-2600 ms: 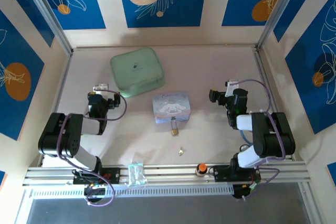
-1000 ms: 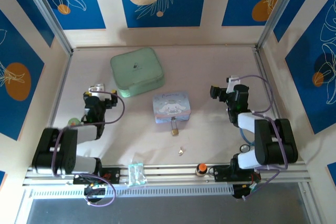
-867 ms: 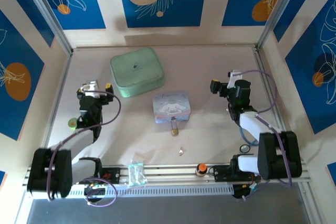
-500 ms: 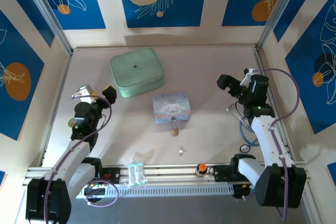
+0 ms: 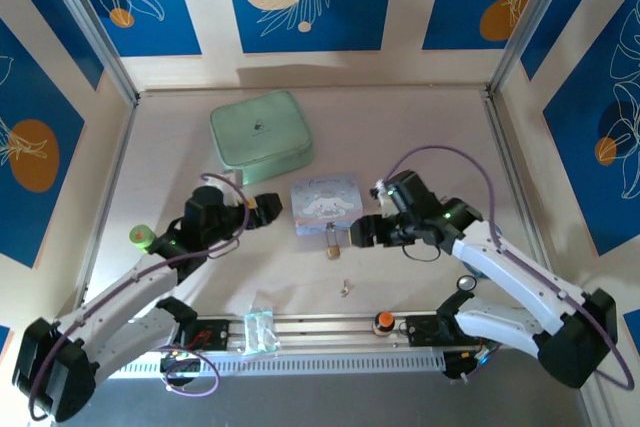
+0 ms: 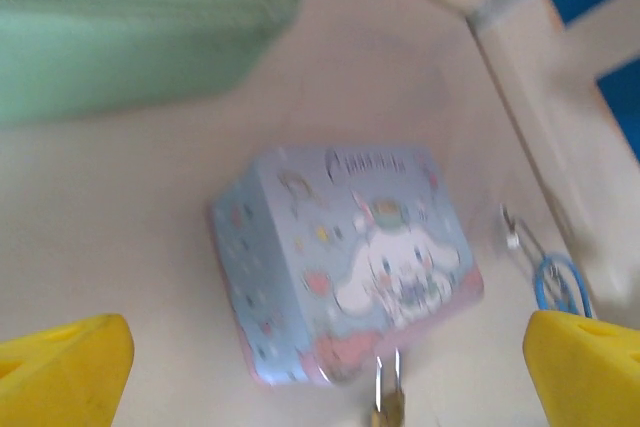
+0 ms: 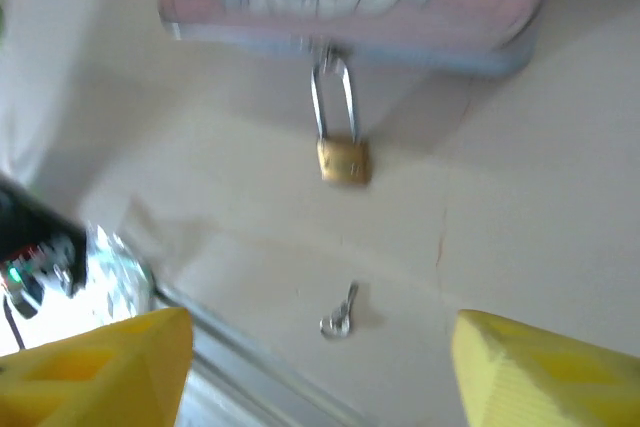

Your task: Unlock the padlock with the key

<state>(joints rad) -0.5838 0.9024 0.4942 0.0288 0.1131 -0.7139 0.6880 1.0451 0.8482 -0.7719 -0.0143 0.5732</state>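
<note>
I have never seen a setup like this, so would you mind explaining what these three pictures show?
These are two robot arms bolted to the near edge of a table. The overhead picture looks down from behind them. The other two come from a camera on each wrist, so the yellow blocks in their lower corners are that arm's own fingertips. The left gripper and right gripper are both open and hold nothing. On the table lies a pale blue cartoon tin, with a small brass padlock at its near edge, shackle toward the tin. A tiny key lies loose nearer the arms, apart from the padlock. Behind the tin sits a green case.
</note>
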